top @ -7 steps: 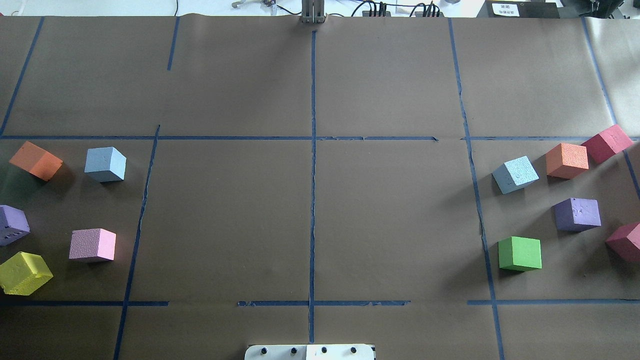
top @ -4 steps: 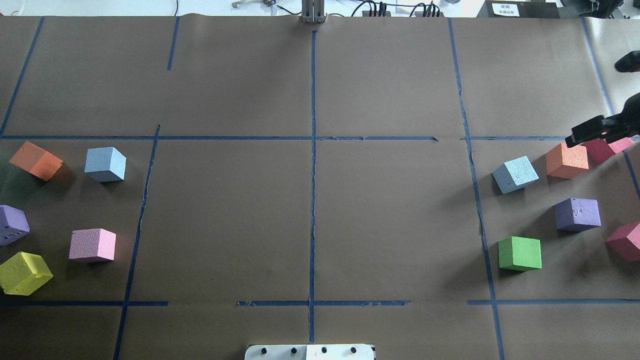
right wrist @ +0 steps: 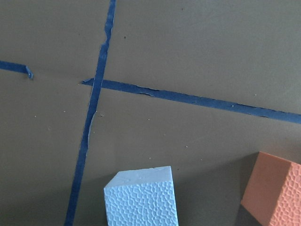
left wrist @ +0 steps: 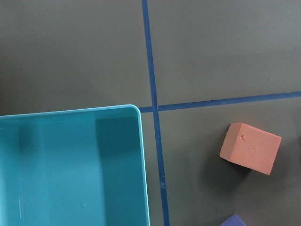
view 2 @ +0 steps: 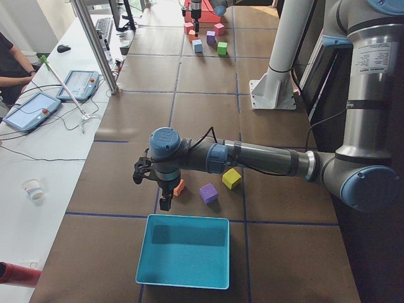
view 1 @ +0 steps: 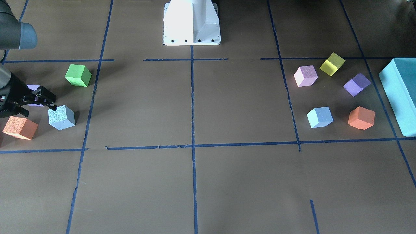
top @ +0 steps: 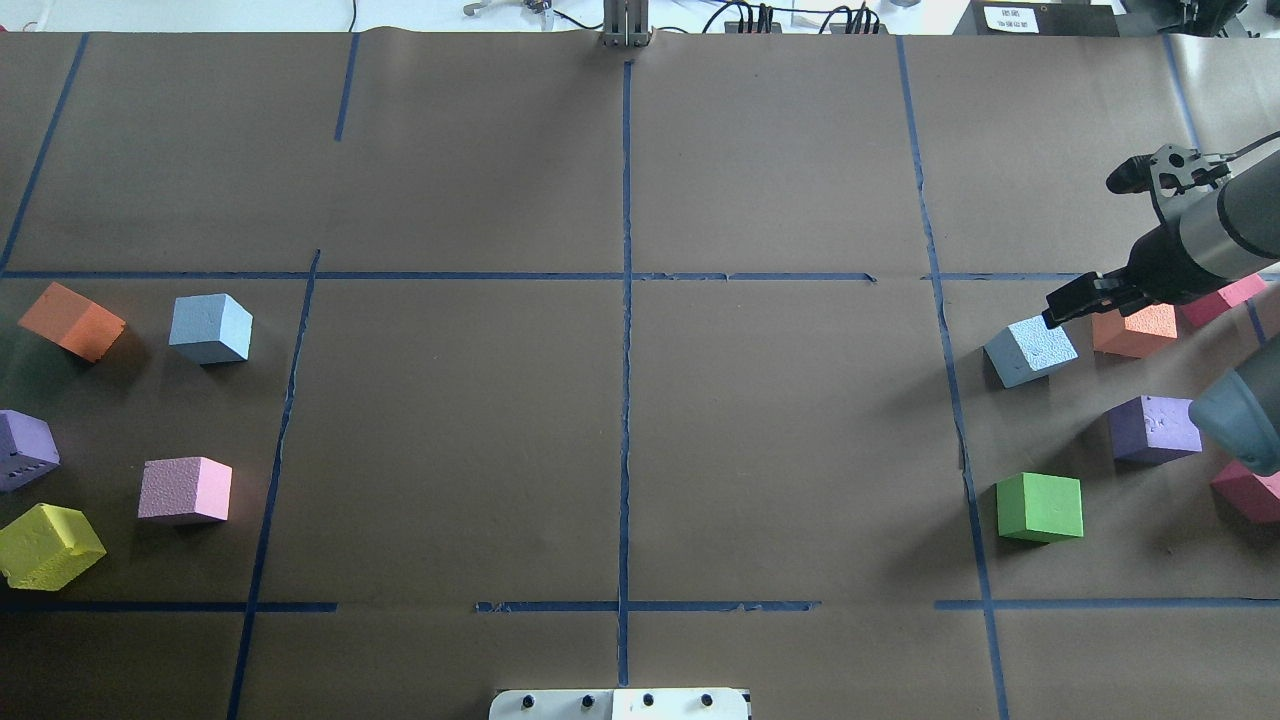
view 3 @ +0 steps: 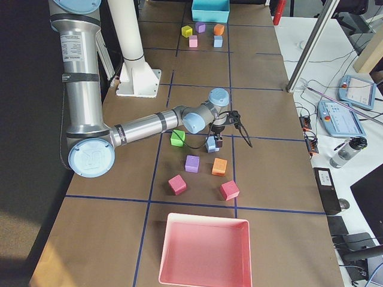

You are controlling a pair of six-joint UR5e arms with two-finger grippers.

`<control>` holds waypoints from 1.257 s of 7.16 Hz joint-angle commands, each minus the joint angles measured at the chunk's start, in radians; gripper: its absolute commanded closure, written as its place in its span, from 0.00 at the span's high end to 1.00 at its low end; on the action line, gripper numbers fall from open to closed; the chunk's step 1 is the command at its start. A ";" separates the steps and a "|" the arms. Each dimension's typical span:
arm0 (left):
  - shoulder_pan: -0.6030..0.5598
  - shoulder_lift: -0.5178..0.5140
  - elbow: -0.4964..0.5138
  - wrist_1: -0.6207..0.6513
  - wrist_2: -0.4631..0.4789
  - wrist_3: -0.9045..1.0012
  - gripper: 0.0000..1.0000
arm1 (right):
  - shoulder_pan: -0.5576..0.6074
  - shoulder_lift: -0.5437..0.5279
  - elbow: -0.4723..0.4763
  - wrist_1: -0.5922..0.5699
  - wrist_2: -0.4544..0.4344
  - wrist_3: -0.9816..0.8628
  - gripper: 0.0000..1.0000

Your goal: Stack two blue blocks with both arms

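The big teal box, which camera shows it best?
Exterior left. There the teal box sits whole and near, inside showing. The left wrist view catches only one corner, the front-facing view cuts it off at the edge, exterior right shows it far and tiny, and overhead and right wrist miss it.
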 commanded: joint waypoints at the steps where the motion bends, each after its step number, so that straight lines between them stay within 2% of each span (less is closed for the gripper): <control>1: 0.002 -0.001 0.001 0.000 0.000 -0.001 1.00 | -0.056 0.018 -0.029 -0.001 -0.027 0.001 1.00; 4: 0.002 -0.001 0.001 0.000 0.000 0.000 1.00 | -0.088 0.067 -0.110 -0.001 -0.030 -0.002 0.99; 5: 0.002 -0.001 0.000 0.000 0.000 0.000 1.00 | -0.093 0.070 -0.124 -0.001 -0.030 0.000 0.93; 6: 0.002 -0.001 0.000 0.000 0.000 0.000 1.00 | -0.091 0.070 -0.127 -0.001 -0.030 0.000 0.37; 7: 0.008 -0.006 -0.002 -0.002 -0.002 0.000 1.00 | -0.091 0.071 -0.121 -0.001 -0.029 -0.002 0.18; 8: 0.050 -0.018 -0.002 -0.002 0.000 0.000 1.00 | -0.090 0.073 -0.107 -0.001 -0.021 -0.002 0.03; 9: 0.062 -0.029 -0.002 -0.002 0.000 0.000 1.00 | -0.061 0.079 -0.063 -0.025 -0.011 0.000 0.01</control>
